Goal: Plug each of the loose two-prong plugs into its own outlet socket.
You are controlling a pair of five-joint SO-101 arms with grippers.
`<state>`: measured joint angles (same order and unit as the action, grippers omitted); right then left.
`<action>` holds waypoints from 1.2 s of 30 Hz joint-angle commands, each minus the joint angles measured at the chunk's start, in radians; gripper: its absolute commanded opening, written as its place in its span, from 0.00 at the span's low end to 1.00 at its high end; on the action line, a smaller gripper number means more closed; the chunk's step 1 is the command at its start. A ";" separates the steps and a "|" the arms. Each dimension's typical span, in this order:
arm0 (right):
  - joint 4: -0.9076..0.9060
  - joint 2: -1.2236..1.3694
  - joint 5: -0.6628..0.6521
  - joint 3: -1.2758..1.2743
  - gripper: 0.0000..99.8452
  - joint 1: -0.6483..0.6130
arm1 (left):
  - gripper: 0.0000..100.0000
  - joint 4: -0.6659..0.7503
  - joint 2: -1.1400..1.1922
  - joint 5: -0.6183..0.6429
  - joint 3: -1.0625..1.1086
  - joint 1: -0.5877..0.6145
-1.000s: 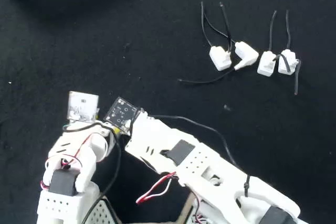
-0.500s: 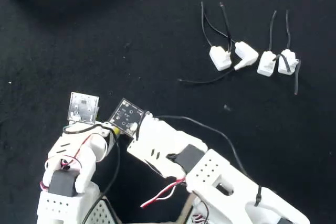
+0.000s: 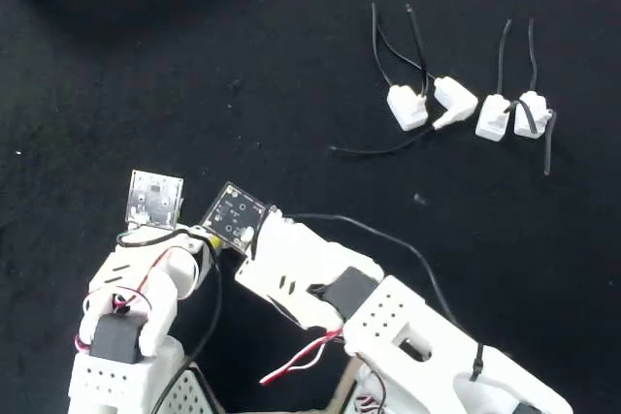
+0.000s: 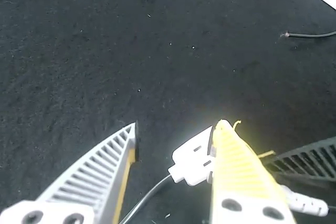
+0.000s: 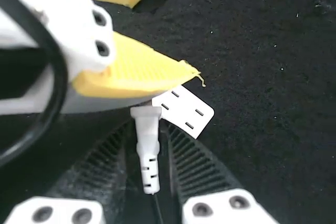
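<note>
A small white outlet socket (image 5: 184, 109) with slot pairs lies on the black table. My right gripper (image 5: 148, 129) has its black fingers shut on a separate white plug with a ribbed neck (image 5: 147, 150). My left gripper (image 4: 178, 124) stands open right over the socket. The socket (image 4: 191, 158) rests against the inside of its yellow finger (image 4: 236, 166), and the grey finger (image 4: 105, 171) is well apart from it. In the high view both arms meet at the front left, the left arm (image 3: 146, 269) beside the right arm (image 3: 301, 269). Several loose white plugs (image 3: 408, 107) lie far off at the back right.
Thin black leads (image 3: 383, 46) trail from the plugs toward the table's back edge, and one loose black lead (image 3: 374, 150) lies in front of them. A black cable (image 3: 388, 239) runs along the right arm. Bare black table (image 3: 194, 75) spreads between the arms and the plugs.
The right arm's elbow swung a little to the right and its wrist edged forward one second ago. Since half a second ago both arms have kept still.
</note>
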<state>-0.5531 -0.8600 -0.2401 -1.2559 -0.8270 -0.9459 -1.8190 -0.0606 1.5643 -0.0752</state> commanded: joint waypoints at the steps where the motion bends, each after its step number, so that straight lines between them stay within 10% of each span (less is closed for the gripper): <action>1: -0.002 -0.053 0.002 0.022 0.01 -0.005 | 0.24 0.002 0.003 -0.011 -0.002 0.008; 36: -0.044 -0.183 0.051 0.007 0.01 0.052 | 0.24 -0.002 0.003 -0.011 -0.001 0.008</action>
<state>-0.6237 -1.0042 -0.2018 -1.2789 -0.8132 -0.9398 -1.8190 -0.0606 1.5658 -0.0752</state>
